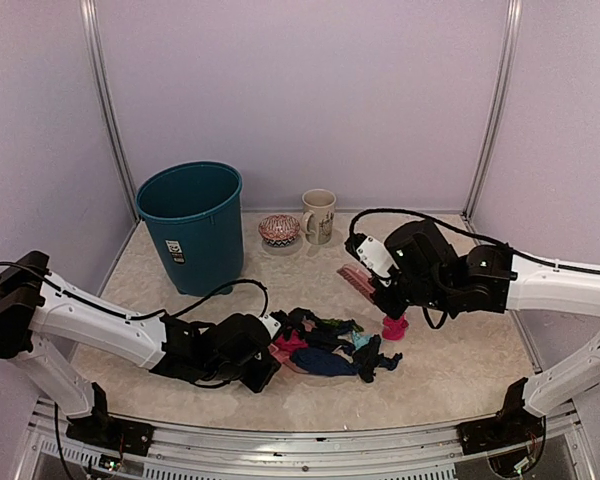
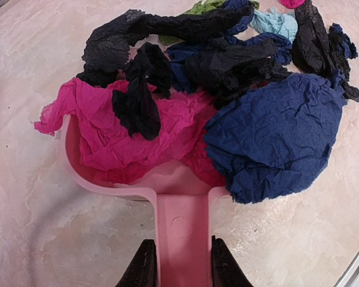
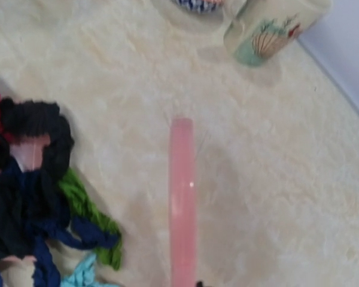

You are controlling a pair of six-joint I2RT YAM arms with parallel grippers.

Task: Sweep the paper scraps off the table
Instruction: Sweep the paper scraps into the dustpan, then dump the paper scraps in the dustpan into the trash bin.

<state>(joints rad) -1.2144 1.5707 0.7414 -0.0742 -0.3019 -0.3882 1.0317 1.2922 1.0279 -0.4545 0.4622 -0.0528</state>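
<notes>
The paper scraps (image 1: pixel 330 345) lie heaped mid-table in black, navy, magenta, teal and green. My left gripper (image 2: pixel 181 241) is shut on the handle of a pink dustpan (image 2: pixel 173 179), which lies flat on the table (image 1: pixel 460 360). A magenta scrap (image 2: pixel 107 125) and a black one (image 2: pixel 137 95) rest in the pan, and a big navy scrap (image 2: pixel 275 137) overlaps its right rim. My right gripper (image 1: pixel 385 297) hovers just right of the heap, shut on a pink brush (image 3: pixel 182 197) that points toward the back. Its fingers barely show in the right wrist view.
A teal bin (image 1: pixel 192 225) stands at the back left. A patterned bowl (image 1: pixel 279 230) and a cream mug (image 1: pixel 320 215) sit by the back wall. Metal frame posts rise at the back corners, and a rail (image 1: pixel 300 440) runs along the front edge.
</notes>
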